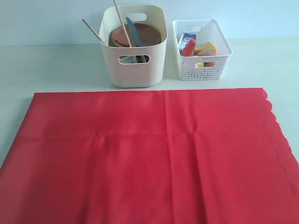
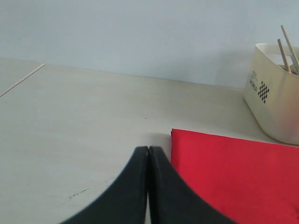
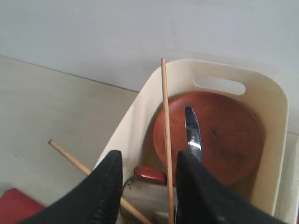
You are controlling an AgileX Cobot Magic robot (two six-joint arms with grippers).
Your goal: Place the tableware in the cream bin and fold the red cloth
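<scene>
- Exterior view: we see the red cloth (image 1: 149,158) spread flat on the worktop (image 1: 56,65), in front of the cream bin (image 1: 135,70).
- The bin holds the round brown plate (image 3: 224,135), steel knife (image 3: 191,130) and chopsticks (image 3: 164,116).
- Right claw (image 3: 149,161) stands parted over the bin, one stick passing loosely between its jaws.
- Left claw (image 2: 148,151) is closed on nothing.

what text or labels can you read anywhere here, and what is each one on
"WORLD" (likely; blurred, printed sideways): small black print beside a checkered square on the outer wall of the cream bin, left wrist view.
Unreadable: print on the blue-and-white carton in the white basket, too small.
No other text shows.
</scene>
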